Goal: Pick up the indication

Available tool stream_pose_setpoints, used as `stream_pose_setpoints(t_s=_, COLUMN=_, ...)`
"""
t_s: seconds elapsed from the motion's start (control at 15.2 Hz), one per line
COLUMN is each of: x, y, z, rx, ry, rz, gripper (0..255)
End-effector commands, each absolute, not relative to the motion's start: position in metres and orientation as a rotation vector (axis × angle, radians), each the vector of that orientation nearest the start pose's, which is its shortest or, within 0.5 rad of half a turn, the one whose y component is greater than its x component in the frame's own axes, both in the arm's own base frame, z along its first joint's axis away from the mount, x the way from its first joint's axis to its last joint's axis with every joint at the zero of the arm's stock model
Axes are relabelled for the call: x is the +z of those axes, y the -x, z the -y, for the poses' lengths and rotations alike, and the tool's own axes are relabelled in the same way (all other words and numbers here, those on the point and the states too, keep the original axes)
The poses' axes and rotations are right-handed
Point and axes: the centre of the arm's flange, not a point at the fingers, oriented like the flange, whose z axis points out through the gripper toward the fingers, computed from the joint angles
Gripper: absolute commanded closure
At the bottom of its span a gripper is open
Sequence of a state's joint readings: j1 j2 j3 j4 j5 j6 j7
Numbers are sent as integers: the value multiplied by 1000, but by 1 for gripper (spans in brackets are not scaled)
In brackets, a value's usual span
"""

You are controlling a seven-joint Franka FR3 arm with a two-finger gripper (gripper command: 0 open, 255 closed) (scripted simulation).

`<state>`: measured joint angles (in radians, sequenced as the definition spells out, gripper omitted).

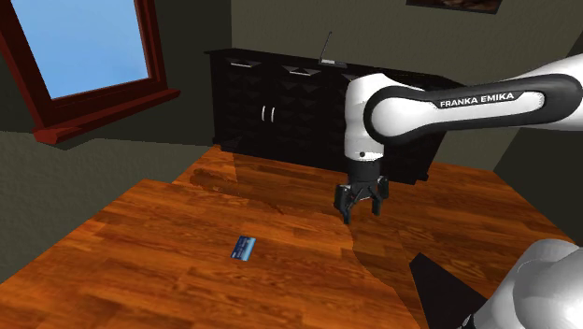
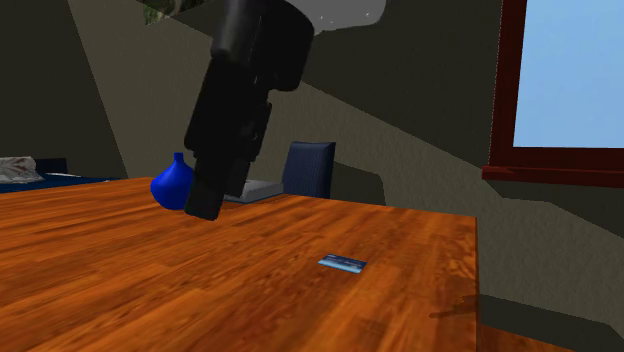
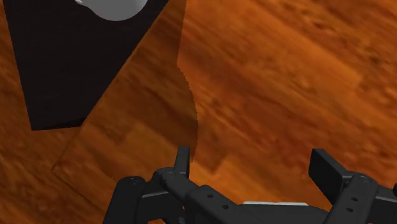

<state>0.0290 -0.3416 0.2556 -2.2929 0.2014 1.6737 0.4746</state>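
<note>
We see the gripper (image 1: 361, 213) spread and empty, above the table (image 1: 140, 262), well apart from the card (image 1: 245, 248).

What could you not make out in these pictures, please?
Card: print too small to read, shoulder and second exterior views.
Blue vase: second exterior view, partly hidden behind the jaws.
Flat grey thing beside it: likewise hidden, unidentifiable.

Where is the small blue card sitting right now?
The blue card lies flat on the wooden table, to the shoulder view's left of the open gripper and well apart from it.
</note>
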Motion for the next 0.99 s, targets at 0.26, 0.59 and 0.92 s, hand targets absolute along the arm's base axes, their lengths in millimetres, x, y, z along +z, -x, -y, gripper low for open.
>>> stream_pose_setpoints(t_s=0.26, x=428, y=-435, z=-192, rx=555, ry=2972, rz=-604, gripper=0)
stream_pose_setpoints(t_s=0.59, x=400, y=-475, z=-229, rx=614, ry=2877, rz=-752, gripper=0)
stream_pose_setpoints(t_s=0.92, x=371, y=-517, z=-263, rx=669, ry=2774, rz=-893, gripper=0)
